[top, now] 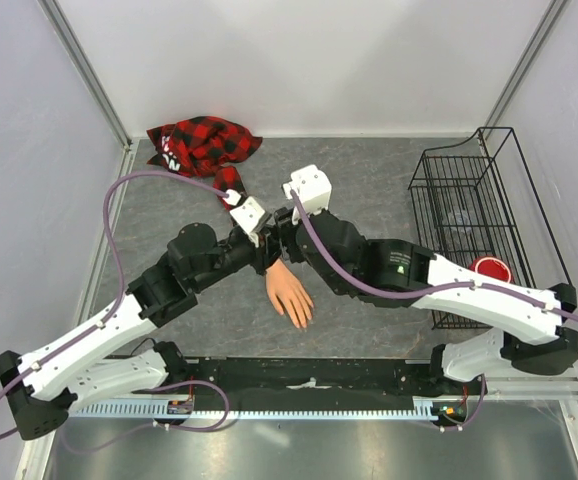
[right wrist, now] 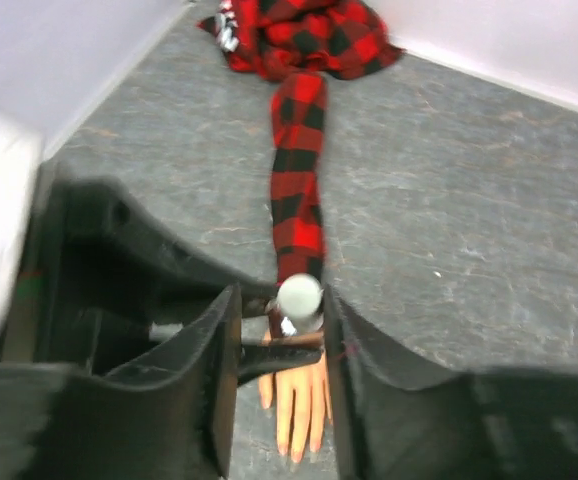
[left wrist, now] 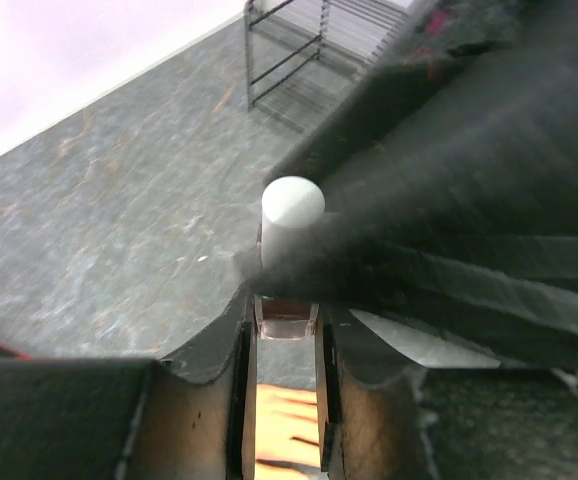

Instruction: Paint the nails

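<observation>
A peach mannequin hand (top: 291,293) lies palm down mid-table, its plaid sleeve (top: 204,145) running to the back left. The nails (right wrist: 299,455) are small pale tips on the fingers and look unpainted. Above the wrist, my left gripper (left wrist: 286,310) is shut on the reddish glass body of a tiny bottle (left wrist: 286,318). The bottle's white cap (right wrist: 299,297) stands up between the fingers of my right gripper (right wrist: 279,310). That gripper is open: the cap sits against one finger, with a gap to the other. Both grippers meet high above the hand (top: 272,245).
A black wire basket (top: 479,220) stands at the right edge, with a red round object (top: 491,268) by its near end. White walls close the table at the back and on both sides. The bunched plaid cloth fills the back left corner.
</observation>
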